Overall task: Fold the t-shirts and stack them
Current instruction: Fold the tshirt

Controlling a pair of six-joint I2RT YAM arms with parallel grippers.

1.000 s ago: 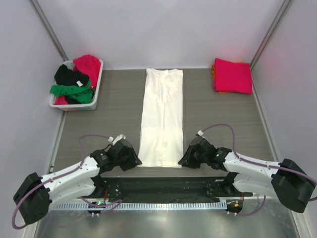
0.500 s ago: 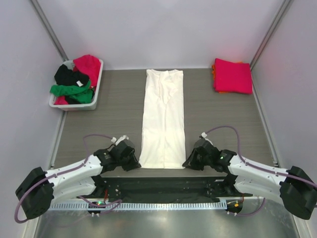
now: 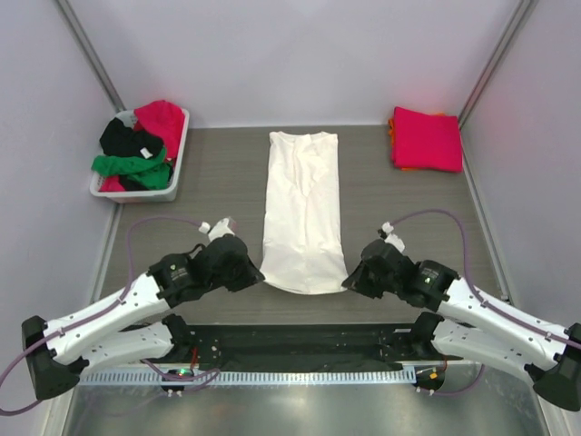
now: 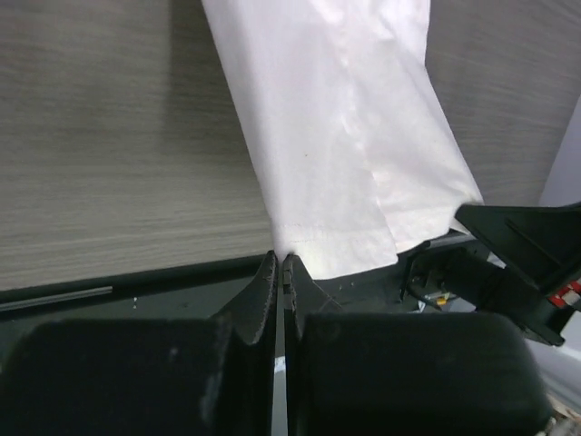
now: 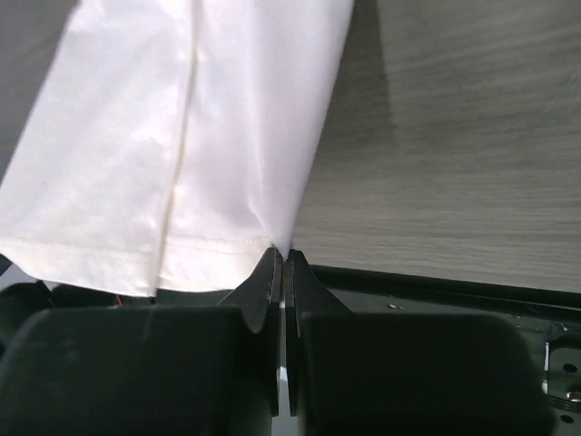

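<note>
On the grey bench (image 3: 408, 218) a lengthwise-folded cream-white t-shirt (image 3: 304, 209) is spread centrally. Its near hem corners are pinched in the fully closed left tool (image 4: 279, 265) and right tool (image 5: 280, 259), presumably for folding farward.

White arms (image 3: 100, 322), black claws (image 3: 258, 280) (image 3: 348, 283), seemingly mauve cables (image 3: 136, 229).

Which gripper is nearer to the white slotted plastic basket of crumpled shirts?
Left. The left gripper pinches the long cream-white t-shirt at its near left corner, on the side of the white slotted basket; the right gripper pinches the near right corner, farther away.
</note>
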